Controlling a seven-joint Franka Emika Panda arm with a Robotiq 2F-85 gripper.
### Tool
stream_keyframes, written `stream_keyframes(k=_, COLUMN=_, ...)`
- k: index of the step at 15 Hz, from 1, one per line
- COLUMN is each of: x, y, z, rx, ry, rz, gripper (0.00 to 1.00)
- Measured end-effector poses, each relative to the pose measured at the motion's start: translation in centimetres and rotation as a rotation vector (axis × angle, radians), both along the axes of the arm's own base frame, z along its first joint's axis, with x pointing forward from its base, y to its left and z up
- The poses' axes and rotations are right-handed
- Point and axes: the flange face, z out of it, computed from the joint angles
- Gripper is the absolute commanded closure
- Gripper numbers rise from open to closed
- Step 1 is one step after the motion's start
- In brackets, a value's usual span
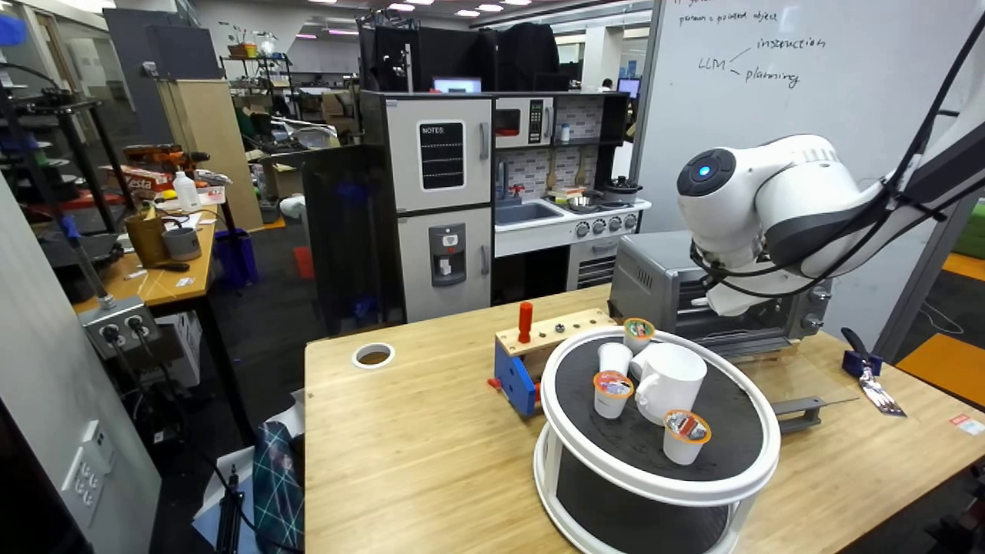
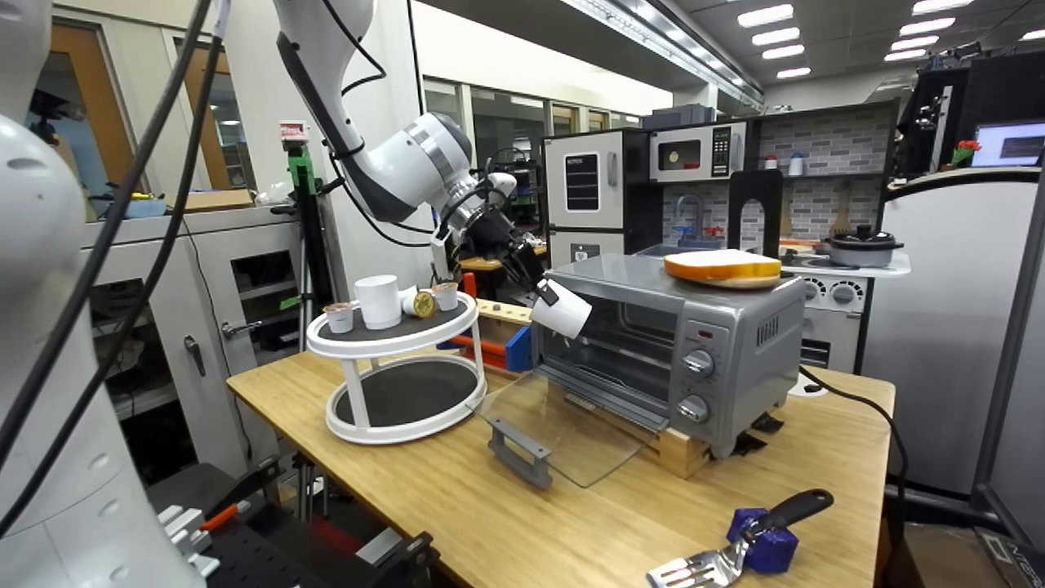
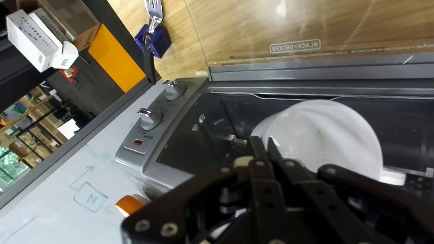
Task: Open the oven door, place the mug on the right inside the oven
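Note:
The oven stands at the back of the table with its front open. The oven door is lowered, its clear glass out in front with the grey handle at the end; the glass also shows in the wrist view. My gripper is shut on the rim of the white mug, which is tilted at the oven's opening. In the wrist view the gripper has one finger inside the mug and one outside. I cannot tell whether part of the mug is inside the oven.
A round two-tier stand holds another white mug and several small cups. A wooden toy bench is beside it. Toy bread lies on the oven. A spatula rests on a purple block at the front.

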Motion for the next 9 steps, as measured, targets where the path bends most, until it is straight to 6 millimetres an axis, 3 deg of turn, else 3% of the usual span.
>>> stream_keyframes(k=5, x=0.7, y=-1.0, z=-0.9, rx=0.0, ry=0.017, rz=-0.013, gripper=0.99)
stream_keyframes(k=9, x=1.1, y=-1.8, z=-3.1, rx=0.011, ry=0.046, rz=-0.037, gripper=0.99)
